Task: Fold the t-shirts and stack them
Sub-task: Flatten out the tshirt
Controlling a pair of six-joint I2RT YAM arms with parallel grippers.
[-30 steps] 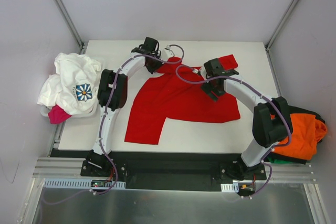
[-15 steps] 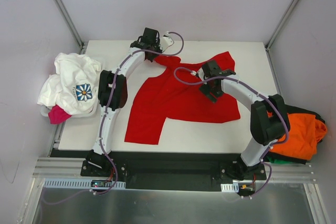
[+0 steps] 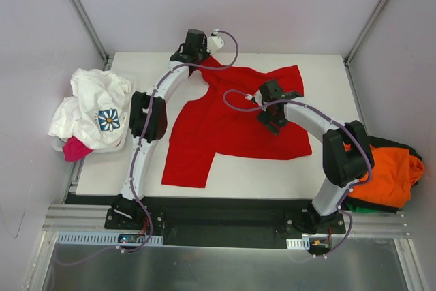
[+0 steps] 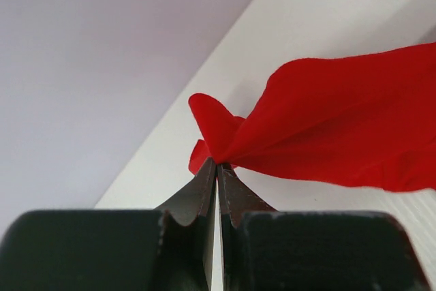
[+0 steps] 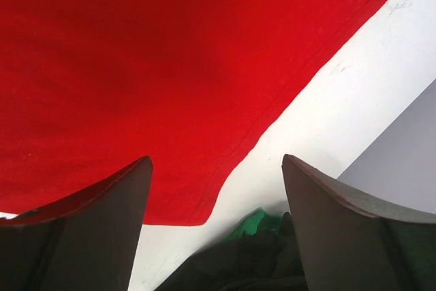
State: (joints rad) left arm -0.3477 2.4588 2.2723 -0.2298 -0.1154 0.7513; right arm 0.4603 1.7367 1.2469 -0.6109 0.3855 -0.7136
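The red t-shirt (image 3: 231, 117) lies spread across the middle of the white table (image 3: 327, 168). My left gripper (image 3: 202, 61) is at the far edge, shut on a corner of the red t-shirt (image 4: 320, 127), pulling it taut above the table. My right gripper (image 3: 272, 124) hovers open and empty over the shirt's right half; in the right wrist view (image 5: 216, 161) the shirt's hem (image 5: 136, 66) lies below the spread fingers.
A white t-shirt with a blue flower print (image 3: 95, 110) and a pink one (image 3: 73, 148) are heaped at the table's left edge. An orange t-shirt (image 3: 395, 172) over dark and green cloth (image 5: 266, 257) hangs at the right edge.
My left gripper has pulled the shirt's corner toward the far edge, unfolding the top part. The folded right sleeve has flattened out. My right gripper has stayed nearly in place.
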